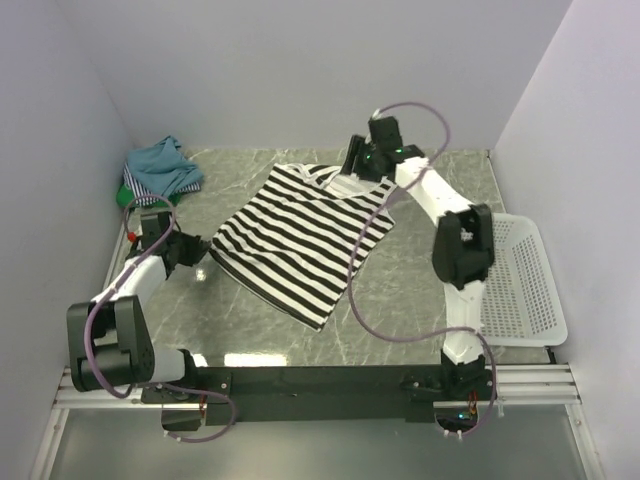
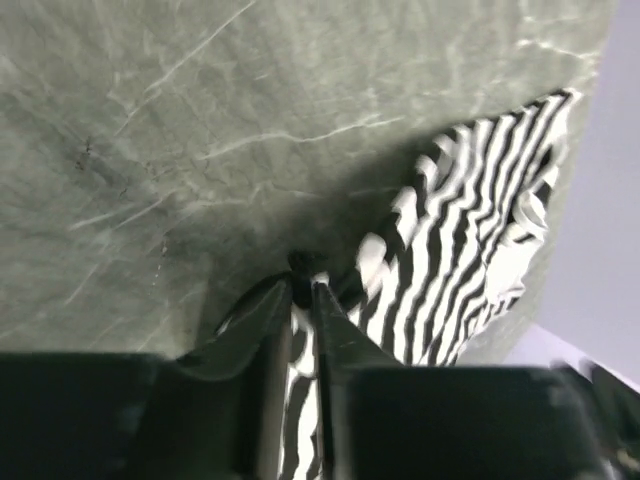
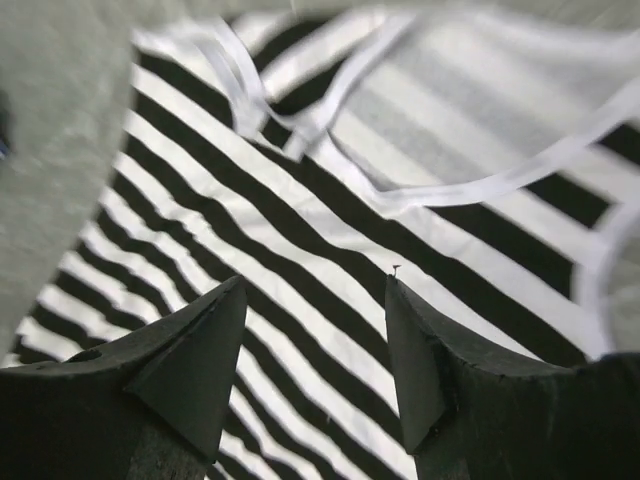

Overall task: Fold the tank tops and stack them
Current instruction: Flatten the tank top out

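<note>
The black-and-white striped tank top [image 1: 300, 235] lies spread diagonally on the table's middle, neckline at the far side. My left gripper [image 1: 196, 250] is shut on its left hem corner; in the left wrist view the fingers [image 2: 302, 285] pinch striped cloth [image 2: 460, 250]. My right gripper [image 1: 353, 165] hovers open over the neckline and straps; the right wrist view shows both open fingers [image 3: 315, 290] above the stripes [image 3: 300, 220], not touching them. Other tank tops, teal-blue [image 1: 160, 160], thin blue-white striped [image 1: 165, 185] and green [image 1: 130, 196], lie heaped in the far left corner.
A white lattice basket [image 1: 525, 285] stands at the table's right edge beside the right arm. Grey walls close in on the left, back and right. Purple cables loop off both arms.
</note>
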{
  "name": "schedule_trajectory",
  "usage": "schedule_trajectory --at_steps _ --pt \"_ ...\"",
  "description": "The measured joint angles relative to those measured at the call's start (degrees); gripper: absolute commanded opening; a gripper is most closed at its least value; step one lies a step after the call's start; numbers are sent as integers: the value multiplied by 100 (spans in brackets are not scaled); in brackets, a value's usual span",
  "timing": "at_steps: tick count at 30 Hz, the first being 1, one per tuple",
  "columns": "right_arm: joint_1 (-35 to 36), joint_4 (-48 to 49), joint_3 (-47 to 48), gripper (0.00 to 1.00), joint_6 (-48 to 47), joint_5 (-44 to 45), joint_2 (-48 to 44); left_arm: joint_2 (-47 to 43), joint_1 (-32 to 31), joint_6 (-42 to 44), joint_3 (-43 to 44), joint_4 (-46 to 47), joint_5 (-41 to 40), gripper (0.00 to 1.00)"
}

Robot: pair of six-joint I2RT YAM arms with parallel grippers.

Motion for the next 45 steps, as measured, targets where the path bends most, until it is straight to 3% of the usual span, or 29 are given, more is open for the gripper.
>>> schedule_trajectory --at_steps 2,6,15,20,25,30,34,45 --pt "9 125 -284 64 -13 389 -697 -173 85 39 -31 -4 42 41" --pt "20 402 -817 63 -7 905 -1661 -400 188 144 -35 2 179 55" --pt "894 529 -3506 62 339 1598 -2610 -844 109 590 -33 -284 260 54" --pt "990 516 -4577 62 623 1775 -2977 -955 -407 789 -85 -382 131 49" --pt "520 625 -4478 61 782 1864 -2872 -828 -1902 946 -35 -520 -199 47" --pt "-85 662 -3550 61 848 1923 -2000 -271 -3600 1381 343 -704 -568 47" --pt "-195 656 -3145 59 863 1967 -1530 151 -4485 1768 595 -791 -791 49" --pt "-426 560 -3399 54 892 2002 -1456 1615 -6642 2507 1670 -1257 -1368 44"
